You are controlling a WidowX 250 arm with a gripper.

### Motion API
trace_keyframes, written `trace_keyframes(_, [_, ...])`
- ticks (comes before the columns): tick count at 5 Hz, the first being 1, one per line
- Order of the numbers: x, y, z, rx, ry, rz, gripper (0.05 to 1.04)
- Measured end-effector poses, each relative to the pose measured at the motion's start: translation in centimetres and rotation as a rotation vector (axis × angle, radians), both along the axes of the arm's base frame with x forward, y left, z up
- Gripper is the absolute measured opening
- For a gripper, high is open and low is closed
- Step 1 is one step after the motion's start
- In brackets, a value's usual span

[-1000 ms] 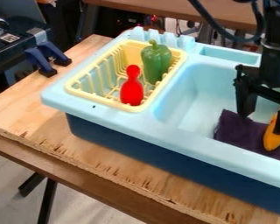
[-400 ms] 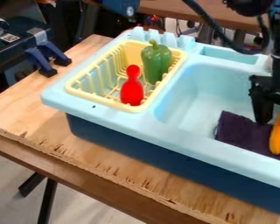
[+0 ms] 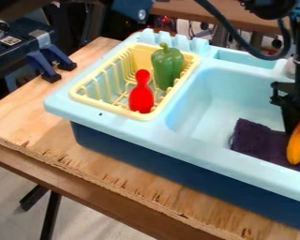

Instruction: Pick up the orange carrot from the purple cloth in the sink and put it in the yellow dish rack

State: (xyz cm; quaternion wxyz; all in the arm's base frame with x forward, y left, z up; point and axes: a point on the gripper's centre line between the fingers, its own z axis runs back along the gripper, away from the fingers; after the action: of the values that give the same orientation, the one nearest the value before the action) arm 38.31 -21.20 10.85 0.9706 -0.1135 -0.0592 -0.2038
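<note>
A light blue toy sink point(image 3: 196, 133) with dark blue sides is sitting on a wooden table point(image 3: 108, 164). A pale yellow dish rack point(image 3: 168, 104) is resting in one end of the sink, and the places here are being given from that rack, as the camera is seeing it.

Inside the rack, a glossy red toy point(image 3: 141, 96), shaped like a bowling pin, is standing nearly upright toward the near side. Just behind it and to its right, a green bell pepper point(image 3: 168, 63) is standing with its stem pointing up.

To the right of the rack, the sink's deep basin point(image 3: 206, 101) is opening out. Well to the right of the rack and a little lower in the view, a dark purple cloth point(image 3: 256, 137) is lying rumpled on the basin floor. A long, rounded orange toy point(image 3: 299, 144) is slanting in front of the cloth, its lower end pointing toward the near side.

The black gripper point(image 3: 293, 118) is hanging far to the right of the rack, over the basin, right beside the upper part of the orange toy and partly hidden by it. The view is not showing whether the jaws are grasping the toy or standing released, so their state cannot be told.

Above and to the right of the rack, a black cable point(image 3: 231, 32) is looping down by the arm. To the left of the rack, two dark blue clamps point(image 3: 43, 66) are gripping the table's edge.
</note>
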Motion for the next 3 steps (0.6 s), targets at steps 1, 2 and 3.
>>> trace_keyframes(1, [-1.0, 0.4, 1.5, -0.011, -0.018, -0.02, 0.457])
trace_keyframes(2, [-2.8, 1.6, 6.5, 0.011, -0.112, -0.034, 0.454])
trace_keyframes(3, [-4.8, 3.6, 10.3, 0.038, -0.184, -0.026, 0.454])
